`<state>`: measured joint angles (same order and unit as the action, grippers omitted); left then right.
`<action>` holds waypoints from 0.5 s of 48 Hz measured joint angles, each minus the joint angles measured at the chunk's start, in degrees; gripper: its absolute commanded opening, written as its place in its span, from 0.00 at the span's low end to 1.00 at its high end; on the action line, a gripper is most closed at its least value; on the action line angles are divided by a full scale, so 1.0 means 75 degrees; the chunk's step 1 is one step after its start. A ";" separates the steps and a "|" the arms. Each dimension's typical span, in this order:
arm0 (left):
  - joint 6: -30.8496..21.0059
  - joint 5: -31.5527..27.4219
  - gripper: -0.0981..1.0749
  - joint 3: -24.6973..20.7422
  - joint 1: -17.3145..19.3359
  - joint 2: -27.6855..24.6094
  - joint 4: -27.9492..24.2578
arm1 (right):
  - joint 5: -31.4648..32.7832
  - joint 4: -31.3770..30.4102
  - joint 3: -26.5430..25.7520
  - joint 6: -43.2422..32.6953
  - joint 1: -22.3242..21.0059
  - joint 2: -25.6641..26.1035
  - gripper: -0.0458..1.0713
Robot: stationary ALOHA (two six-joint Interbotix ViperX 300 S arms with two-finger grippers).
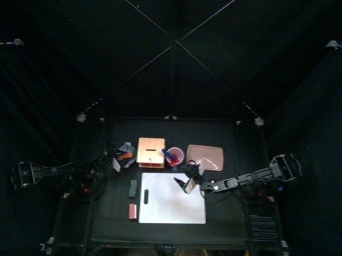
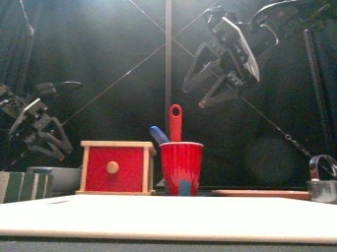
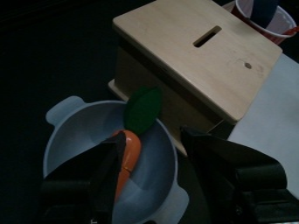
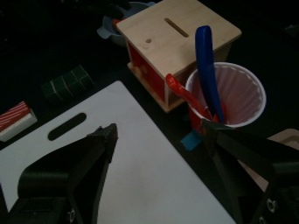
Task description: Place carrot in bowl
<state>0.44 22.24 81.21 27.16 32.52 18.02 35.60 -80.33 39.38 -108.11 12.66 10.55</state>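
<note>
The carrot (image 3: 131, 150), orange with a green top, lies inside the pale grey bowl (image 3: 70, 131) in the left wrist view. My left gripper (image 3: 158, 188) hangs just over the bowl. Its jaws are open on either side of the carrot's lower end and do not hold it. In the top view the bowl (image 1: 124, 151) sits left of the wooden box, with the left gripper (image 1: 116, 158) at it. My right gripper (image 1: 194, 183) is open and empty above the white cutting board's far right corner. It hangs high in the front view (image 2: 218, 69).
A wooden box (image 1: 151, 150) with a red front (image 2: 116, 167) stands beside the bowl. A red cup (image 4: 228, 92) holds a blue and a red utensil. A pink plate (image 1: 206, 155) is at the right. The white cutting board (image 1: 171, 198) fills the front.
</note>
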 measured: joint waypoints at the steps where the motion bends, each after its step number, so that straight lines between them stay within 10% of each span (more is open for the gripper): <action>1: 0.0000 0.0000 0.83 0.0000 -0.0012 0.0012 0.0000 | 0.0000 0.0000 -0.0012 0.0000 0.0000 0.0000 0.97; 24: 0.0023 0.0000 0.83 0.0000 -0.0023 0.0902 -0.0117 | 0.0000 0.0105 -0.0012 0.0000 -0.0012 0.0000 0.97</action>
<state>0.62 22.24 81.21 26.98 39.29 17.14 35.60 -79.54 39.29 -108.11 12.57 10.55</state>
